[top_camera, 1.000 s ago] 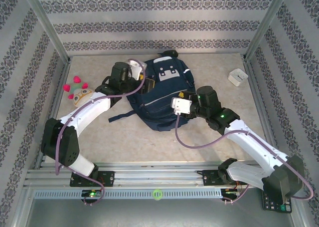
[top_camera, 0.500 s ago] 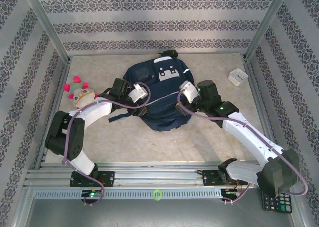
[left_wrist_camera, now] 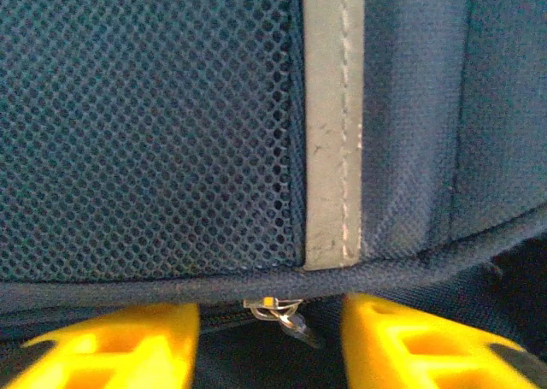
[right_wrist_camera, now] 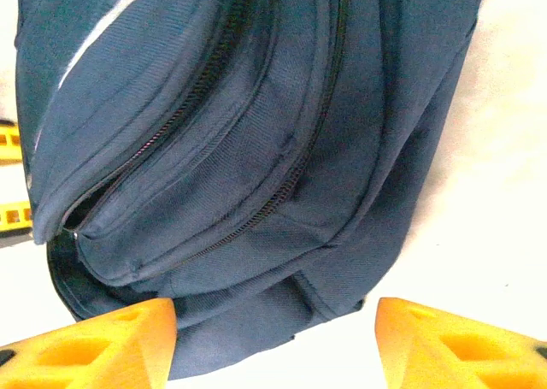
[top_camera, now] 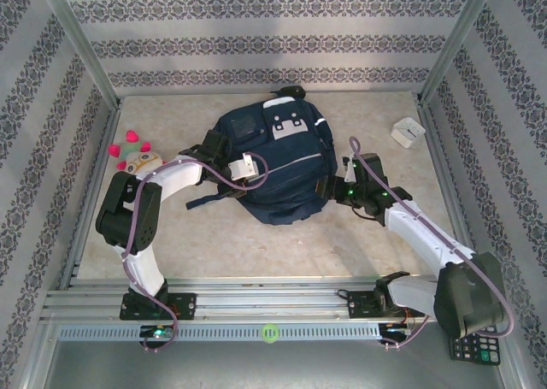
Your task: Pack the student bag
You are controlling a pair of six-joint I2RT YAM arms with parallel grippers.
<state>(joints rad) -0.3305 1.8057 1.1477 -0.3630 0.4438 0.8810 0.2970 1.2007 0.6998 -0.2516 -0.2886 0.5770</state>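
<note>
The student bag [top_camera: 273, 162], a navy backpack with grey patches, lies in the middle of the table. My left gripper [top_camera: 253, 173] presses against its left side. In the left wrist view the yellow fingers [left_wrist_camera: 120, 346] stand apart below a mesh pocket and a grey stripe [left_wrist_camera: 332, 124]. A small metal zipper pull [left_wrist_camera: 286, 315] hangs between them, untouched. My right gripper [top_camera: 333, 186] is low at the bag's right side. It stands open [right_wrist_camera: 275, 342], with the bag's lower corner [right_wrist_camera: 256, 321] between its fingers and not gripped.
A plush toy with pink parts [top_camera: 135, 156] lies at the left, near the left arm. A small white box [top_camera: 408, 132] sits at the back right. A calculator [top_camera: 475, 349] lies past the near right corner. Metal frame posts and patterned walls ring the table.
Both grippers have dropped from the top of the bag to its sides. The left one slid down its left edge to the zipper and its jaws narrowed. The bag now lies flatter.
</note>
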